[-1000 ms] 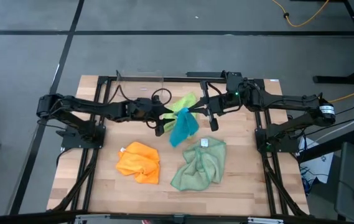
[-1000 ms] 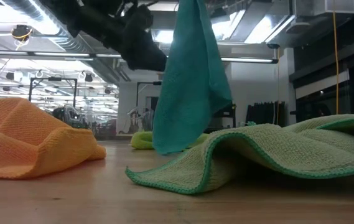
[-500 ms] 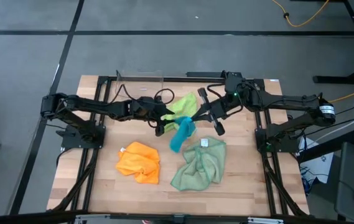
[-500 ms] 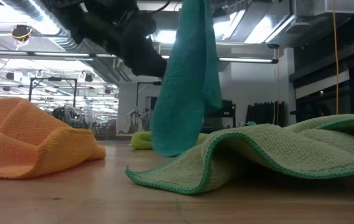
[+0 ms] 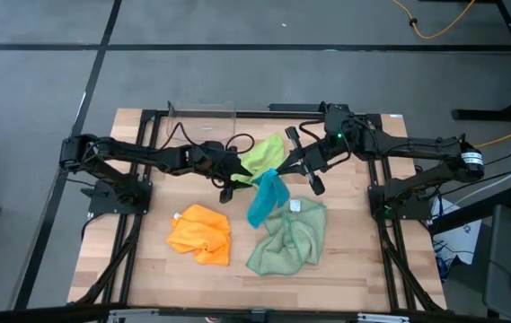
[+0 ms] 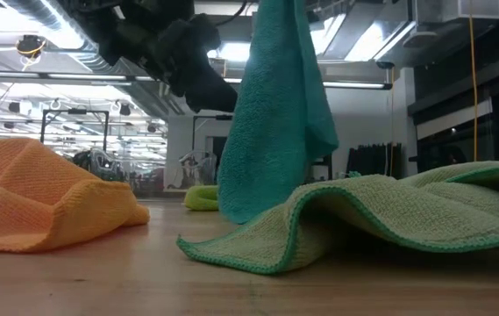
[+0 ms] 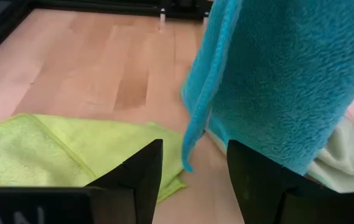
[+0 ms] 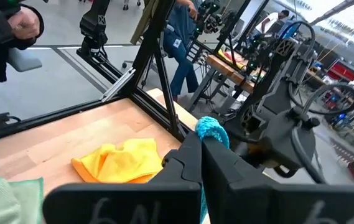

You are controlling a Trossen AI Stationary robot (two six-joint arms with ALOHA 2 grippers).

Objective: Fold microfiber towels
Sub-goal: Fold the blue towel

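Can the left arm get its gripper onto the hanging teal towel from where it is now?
Probably yes: the left gripper is open, with the teal towel hanging free just ahead.

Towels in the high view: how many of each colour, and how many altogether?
Lime green towel: 1
Teal blue towel: 1, hanging from the right hand
Orange towel: 1
Pale sage green towel: 1
Total: 4 towels
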